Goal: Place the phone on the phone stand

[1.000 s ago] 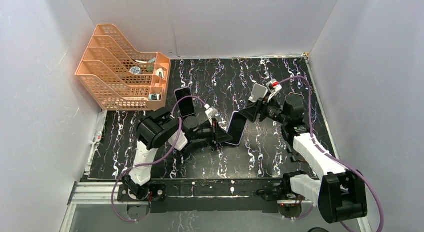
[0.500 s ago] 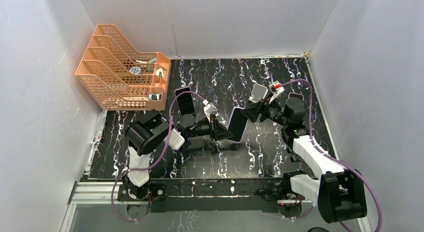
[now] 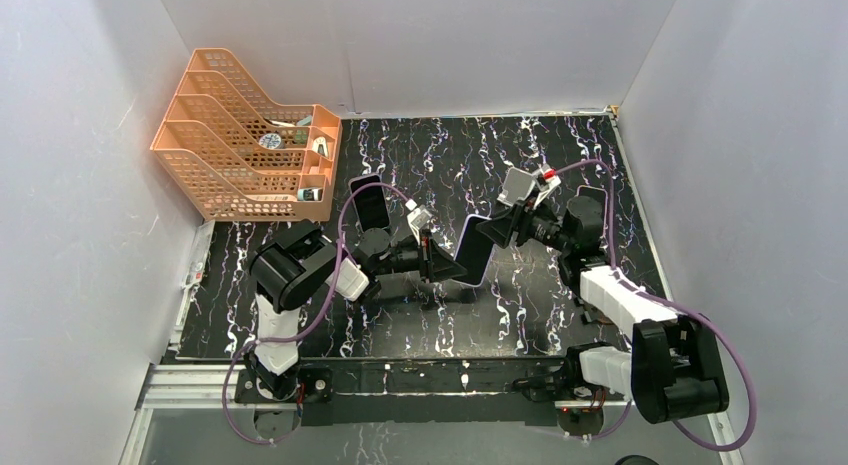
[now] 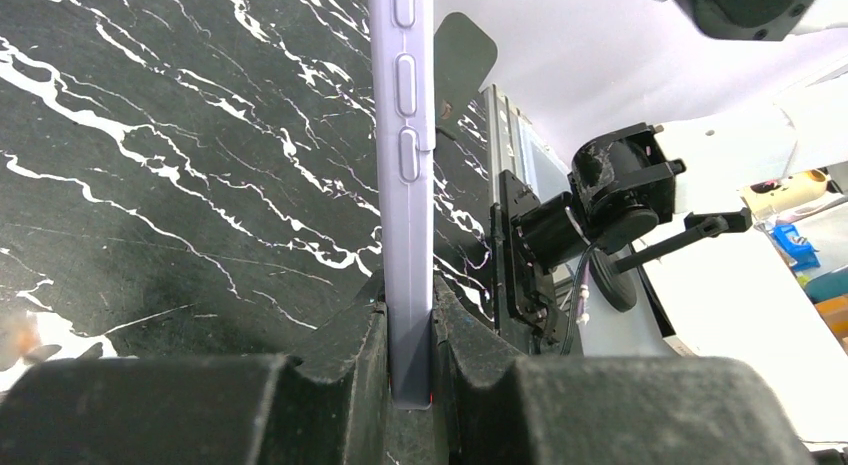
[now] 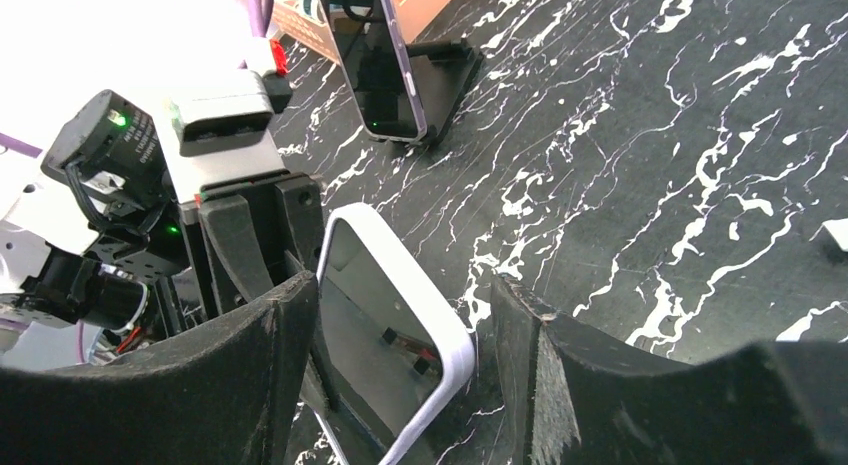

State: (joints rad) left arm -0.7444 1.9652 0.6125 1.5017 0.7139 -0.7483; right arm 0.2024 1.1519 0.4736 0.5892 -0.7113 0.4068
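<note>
A phone in a lilac case (image 3: pixel 474 250) stands on edge above the black marbled table, tilted. My left gripper (image 3: pixel 440 265) is shut on its lower end. The left wrist view shows the phone's side with its buttons (image 4: pixel 405 185) pinched between my left gripper's (image 4: pixel 408 330) two pads. My right gripper (image 3: pixel 500 228) is open over the phone's upper corner. In the right wrist view that corner (image 5: pixel 390 335) sits between my right gripper's (image 5: pixel 405 290) fingers, close to the right one, with a wider gap to the left one. A black phone stand (image 5: pixel 445 70) farther back bears a second phone (image 5: pixel 385 60).
The second phone (image 3: pixel 370 203) stands left of both grippers, in front of an orange tiered rack (image 3: pixel 240 155) at the back left holding small items. A small white object (image 5: pixel 835 233) lies on the table. White walls enclose the table on three sides.
My left arm has drawn its elbow to the left and carried the phone slightly up and back. My right gripper has stayed over the phone's upper corner.
</note>
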